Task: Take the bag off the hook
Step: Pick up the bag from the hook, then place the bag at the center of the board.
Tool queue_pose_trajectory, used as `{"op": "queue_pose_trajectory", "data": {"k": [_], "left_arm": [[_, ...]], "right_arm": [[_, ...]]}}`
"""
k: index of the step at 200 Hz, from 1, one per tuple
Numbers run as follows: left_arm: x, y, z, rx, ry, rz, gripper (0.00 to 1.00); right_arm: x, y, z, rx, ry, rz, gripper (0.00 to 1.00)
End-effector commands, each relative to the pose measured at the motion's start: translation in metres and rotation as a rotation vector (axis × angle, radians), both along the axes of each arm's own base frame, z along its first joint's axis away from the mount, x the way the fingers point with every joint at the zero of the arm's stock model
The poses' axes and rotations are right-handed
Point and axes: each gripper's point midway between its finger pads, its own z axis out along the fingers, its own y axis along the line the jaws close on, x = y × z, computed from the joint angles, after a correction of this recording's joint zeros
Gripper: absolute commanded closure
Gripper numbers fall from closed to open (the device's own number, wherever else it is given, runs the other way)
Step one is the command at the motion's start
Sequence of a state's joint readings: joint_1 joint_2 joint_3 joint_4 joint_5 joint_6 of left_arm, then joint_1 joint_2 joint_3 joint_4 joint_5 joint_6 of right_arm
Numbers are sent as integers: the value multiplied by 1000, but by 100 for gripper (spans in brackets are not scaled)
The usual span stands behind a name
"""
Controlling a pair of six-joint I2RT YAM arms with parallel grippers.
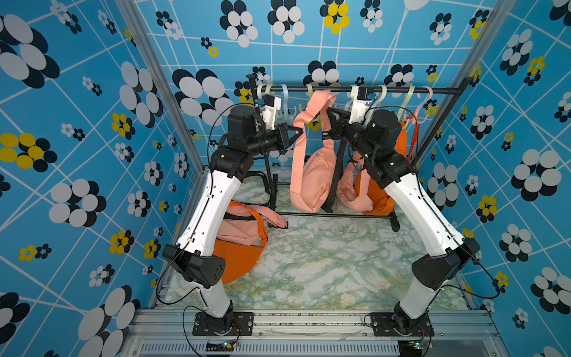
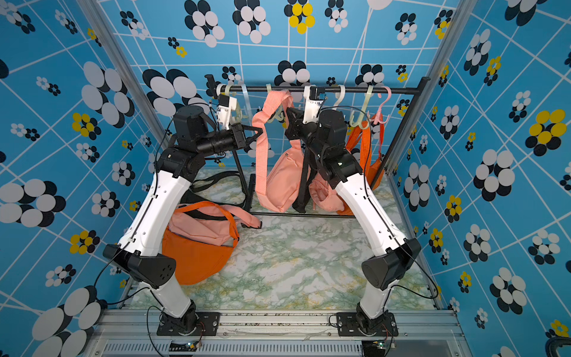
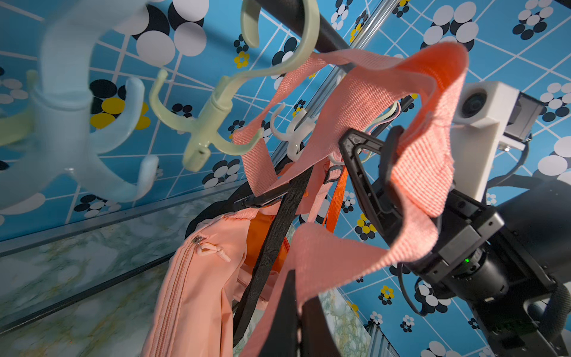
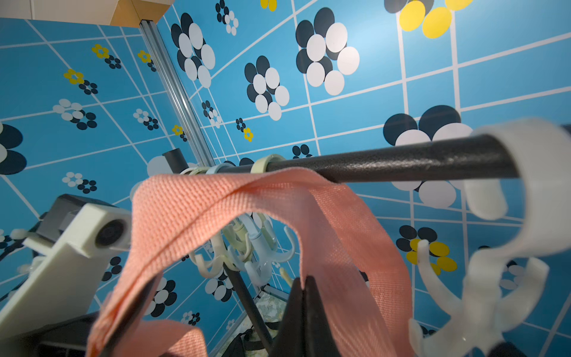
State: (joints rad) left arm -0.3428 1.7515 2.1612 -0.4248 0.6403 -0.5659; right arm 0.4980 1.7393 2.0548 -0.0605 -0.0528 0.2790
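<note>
The left gripper [image 1: 299,131] is seen with its jaws closed and its tips set against the flat webbing strap [image 1: 312,106] of the peach-pink fabric waist bag [image 1: 315,182]. Whether webbing is pinched between them cannot be told. The right gripper [image 1: 330,112] is likewise closed, and in the left wrist view the strap is draped over it.

In the right wrist view the strap is raised as an arch between the two grippers, just under the black metal rail [image 1: 401,90]. The bag's body hangs below the strap, between the two arms, over the green-veined marble-patterned table [image 1: 324,256].

The pale green plastic hook [image 3: 207,123] hangs from the rail just beside the strap. In the left wrist view one of its lower prongs touches the strap's edge, but whether the strap is carried by it cannot be told.

An orange fabric bag [image 1: 238,262] lies on the table by the left arm, and a second peach bag [image 1: 238,230] is laid on top of it.
</note>
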Motion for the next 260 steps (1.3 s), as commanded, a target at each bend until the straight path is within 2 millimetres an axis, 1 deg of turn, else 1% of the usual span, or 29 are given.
{"op": "queue_pose_trajectory", "data": {"k": [1,17,38,55,76,91,113,154,168,183,191,201,202,204,222,242,250,260], "left_arm": [[-11,0,19,-14,-48,-19,100],[-16,2,20,-2,-52,-15,100],[-27,9,21,18,-65,-2,100],[-37,18,17,44,-64,21,100],[-49,37,9,72,-53,77,100],[-57,54,3,82,-42,123,100],[-69,75,-4,93,-36,184,100],[-84,99,-20,131,3,244,100],[-85,105,-28,158,24,262,100],[-85,109,-39,175,52,271,100],[-85,110,-45,181,67,268,100],[-85,109,-53,189,91,262,100],[-84,109,-54,189,94,263,100],[-84,109,-56,192,99,262,100],[-81,110,-79,212,159,263,100],[-75,113,-109,240,231,288,100],[-72,114,-122,247,262,295,100],[-68,112,-133,246,287,291,100]], "right_arm": [[-23,-14,26,16,-78,-22,100],[-32,-18,24,9,-72,-20,100],[-46,-23,20,-3,-68,-10,100],[-57,-27,14,-23,-59,-5,100],[-71,-26,4,-53,-43,24,100],[-81,-19,-5,-83,-24,66,100],[-91,-4,-26,-147,19,116,100],[-103,14,-63,-198,121,183,100],[-106,15,-75,-215,150,189,100],[-108,10,-85,-230,176,173,100],[-110,6,-89,-237,187,162,100],[-114,1,-87,-244,189,152,100],[-113,2,-95,-253,203,152,100],[-113,1,-101,-260,215,150,100],[-119,-3,-116,-288,262,148,100],[-124,-11,-133,-322,320,134,100],[-128,-14,-137,-331,332,130,100],[-131,-17,-141,-339,344,128,100]]}}
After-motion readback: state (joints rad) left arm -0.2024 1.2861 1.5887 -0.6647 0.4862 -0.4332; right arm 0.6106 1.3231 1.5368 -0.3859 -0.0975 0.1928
